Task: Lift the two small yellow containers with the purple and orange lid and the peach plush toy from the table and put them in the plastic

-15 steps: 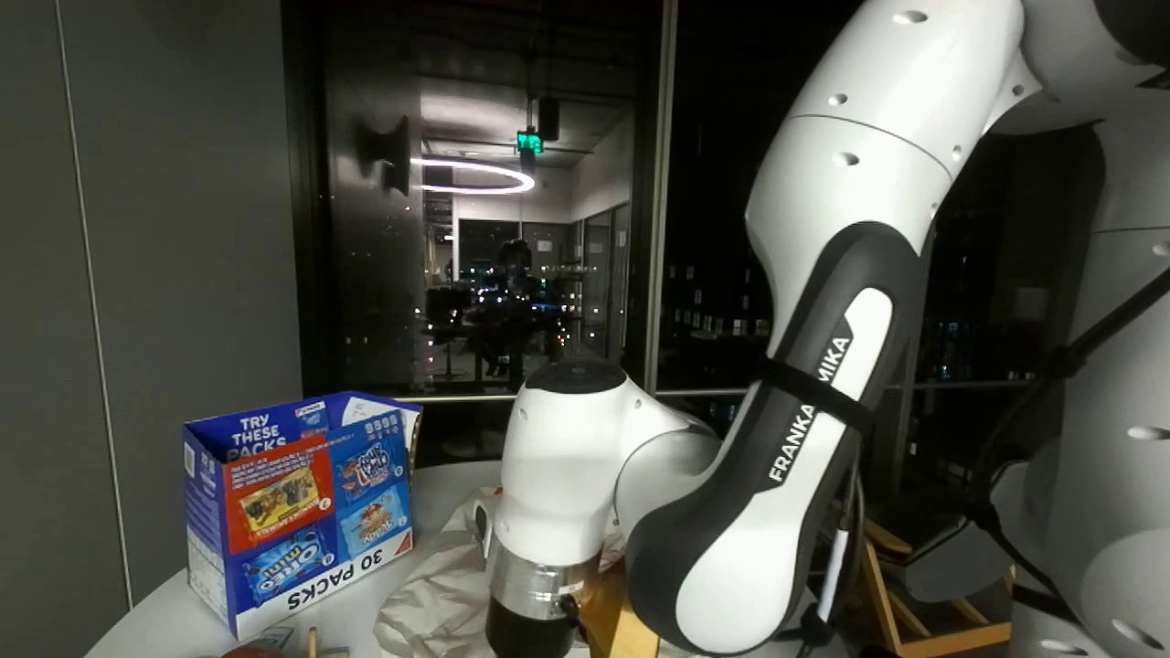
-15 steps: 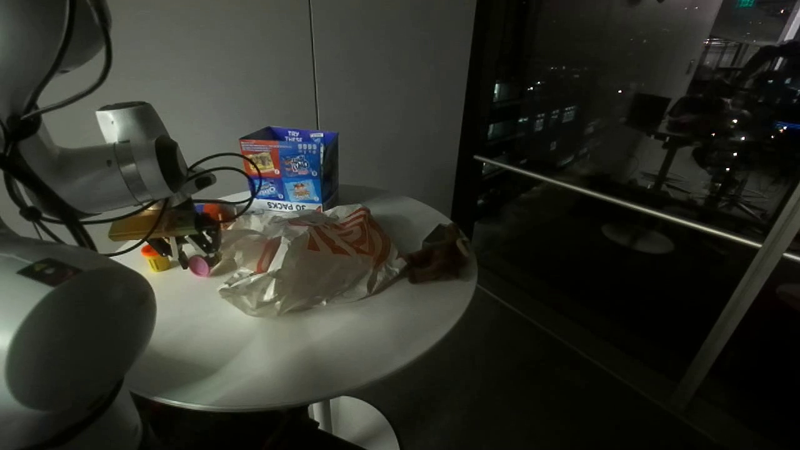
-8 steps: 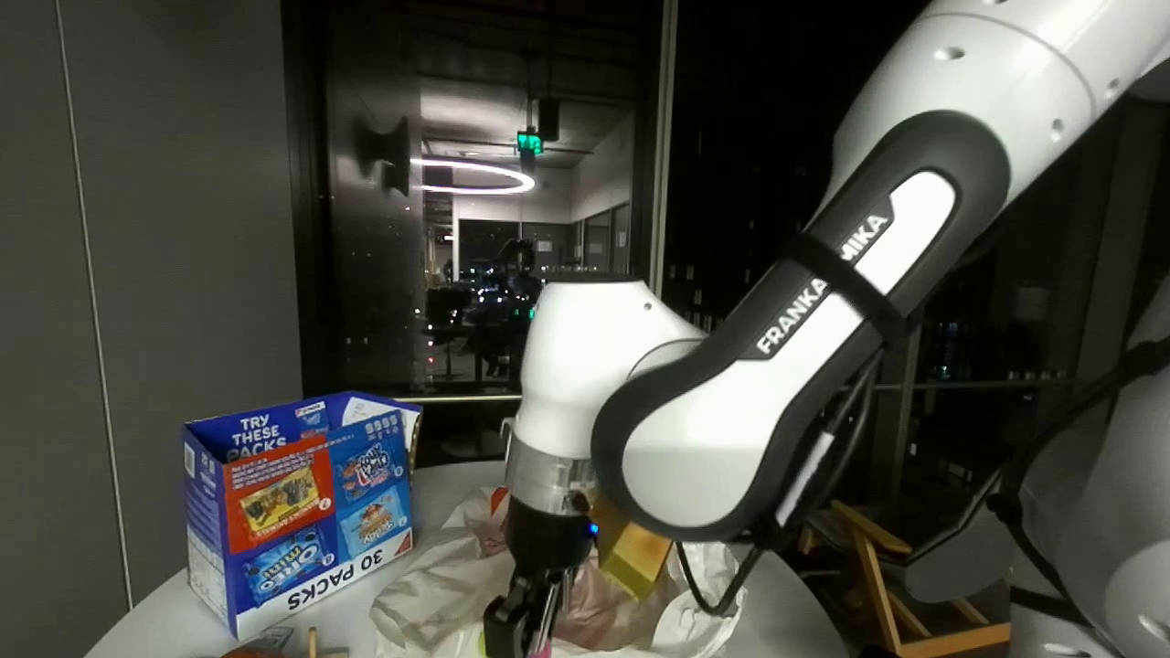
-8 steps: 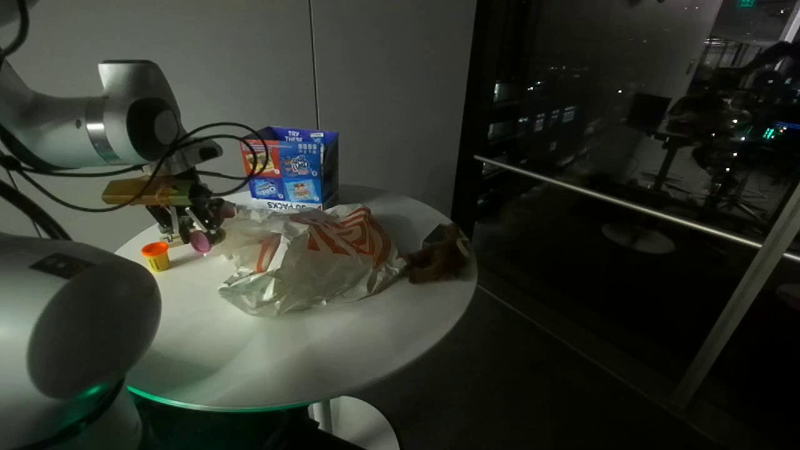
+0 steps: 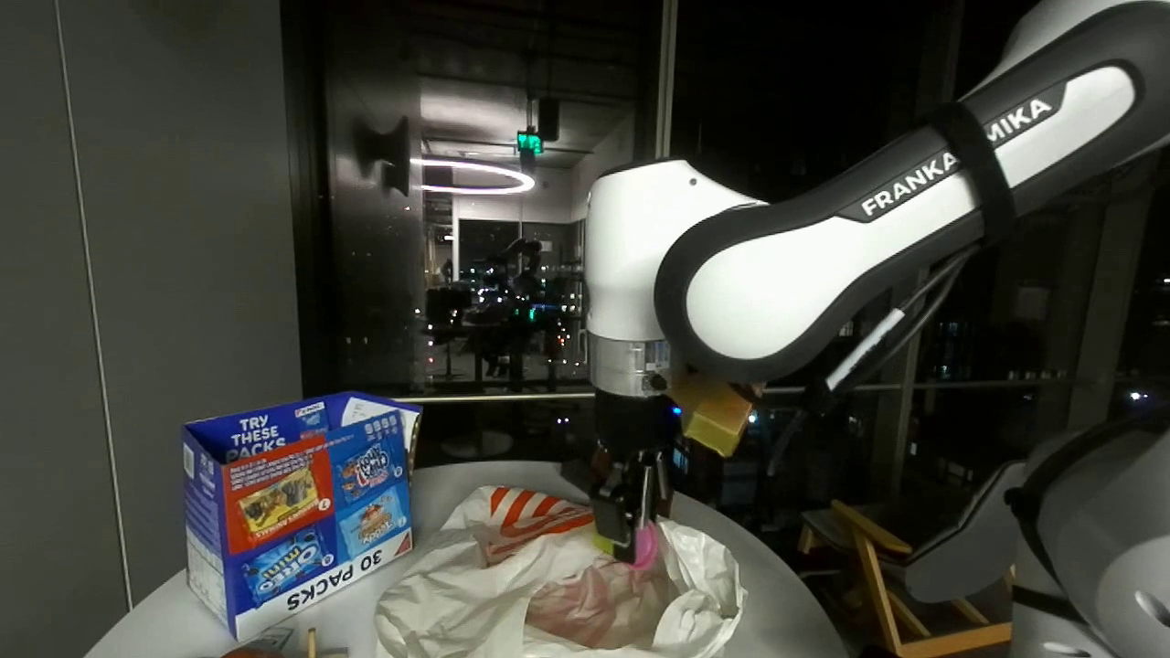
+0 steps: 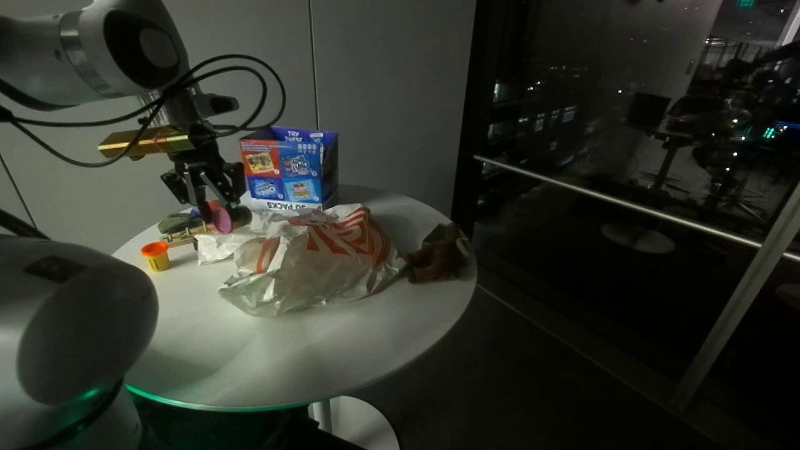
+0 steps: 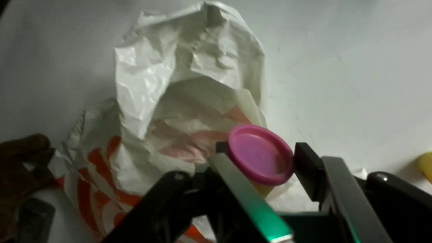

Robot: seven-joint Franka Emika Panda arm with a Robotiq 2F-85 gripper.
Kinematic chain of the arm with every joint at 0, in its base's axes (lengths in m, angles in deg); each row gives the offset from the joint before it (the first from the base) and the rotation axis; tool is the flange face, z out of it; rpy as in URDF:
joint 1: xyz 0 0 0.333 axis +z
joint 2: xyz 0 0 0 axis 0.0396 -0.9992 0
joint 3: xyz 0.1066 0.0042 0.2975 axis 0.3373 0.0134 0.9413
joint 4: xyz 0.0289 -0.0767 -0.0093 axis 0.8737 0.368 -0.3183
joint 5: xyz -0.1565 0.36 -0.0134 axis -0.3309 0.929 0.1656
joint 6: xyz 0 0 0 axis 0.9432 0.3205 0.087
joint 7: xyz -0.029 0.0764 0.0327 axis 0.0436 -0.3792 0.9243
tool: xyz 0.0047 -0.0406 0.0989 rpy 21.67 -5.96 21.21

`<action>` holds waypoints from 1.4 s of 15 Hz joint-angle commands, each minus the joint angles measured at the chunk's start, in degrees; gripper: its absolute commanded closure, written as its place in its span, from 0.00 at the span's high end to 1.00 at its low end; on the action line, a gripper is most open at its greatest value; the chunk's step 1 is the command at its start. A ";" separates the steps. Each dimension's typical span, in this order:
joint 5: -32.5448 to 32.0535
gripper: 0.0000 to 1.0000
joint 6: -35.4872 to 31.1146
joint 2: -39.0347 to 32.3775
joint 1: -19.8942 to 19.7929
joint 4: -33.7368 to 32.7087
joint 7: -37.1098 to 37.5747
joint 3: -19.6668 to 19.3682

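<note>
My gripper point(image 7: 261, 153) is shut on the yellow container with the purple-pink lid point(image 7: 260, 155). It holds the container tilted, above the crumpled white plastic bag point(image 7: 145, 87), near the bag's open mouth. The held container shows in both exterior views point(image 5: 646, 546) point(image 6: 221, 220). The bag lies on its side on the round white table, with red print point(image 6: 325, 262). The yellow container with the orange lid point(image 6: 156, 257) stands upright on the table; its edge shows in the wrist view point(image 7: 427, 165). A brown plush-looking toy point(image 6: 440, 256) lies beside the bag; I cannot tell if it is the peach one.
A blue and red snack box point(image 5: 302, 512) stands open behind the bag, also in an exterior view point(image 6: 290, 169). A green item point(image 6: 180, 223) and a wooden piece point(image 6: 181, 238) lie near the orange-lidded container. A reddish thing is partly hidden behind the gripper.
My gripper has risen from the table with the purple-lidded container in it and moved toward the bag's opening. The bag and the orange-lidded container have stayed in place.
</note>
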 commanded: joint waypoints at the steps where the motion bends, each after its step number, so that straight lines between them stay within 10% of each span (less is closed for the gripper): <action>1: -2.53 0.27 8.91 0.96 -1.18 -1.06 -0.84 -0.97; 9: -2.52 0.27 11.91 -6.78 -0.40 -0.61 -2.65 -1.33; 21: -14.74 0.27 -17.29 -19.13 -3.64 0.47 -0.55 -1.05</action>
